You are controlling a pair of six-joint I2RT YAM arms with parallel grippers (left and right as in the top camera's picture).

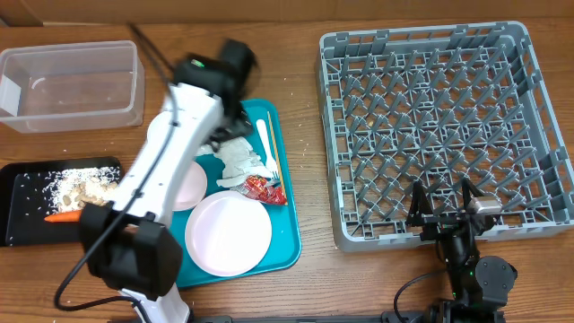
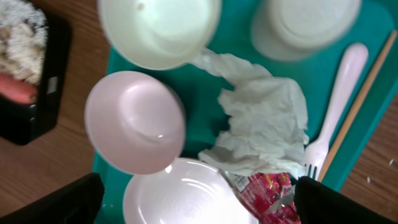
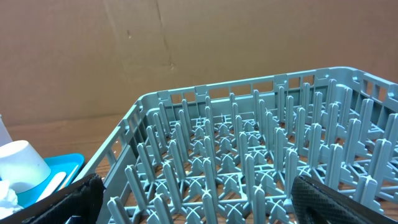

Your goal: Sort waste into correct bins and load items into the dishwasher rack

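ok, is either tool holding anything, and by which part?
Nothing held: left tool open above the crumpled tissue and red wrapper; right tool open by the rack, empty.

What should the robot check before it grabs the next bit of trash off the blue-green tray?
1. Left gripper open, over the teal tray: ok.
2. Crumpled tissue uncovered on top: ok.
3. Tissue clear of the red wrapper: not ok, they touch.
4. Clear tub has room: ok.
5. Right gripper open, parked by the dishwasher rack: ok.
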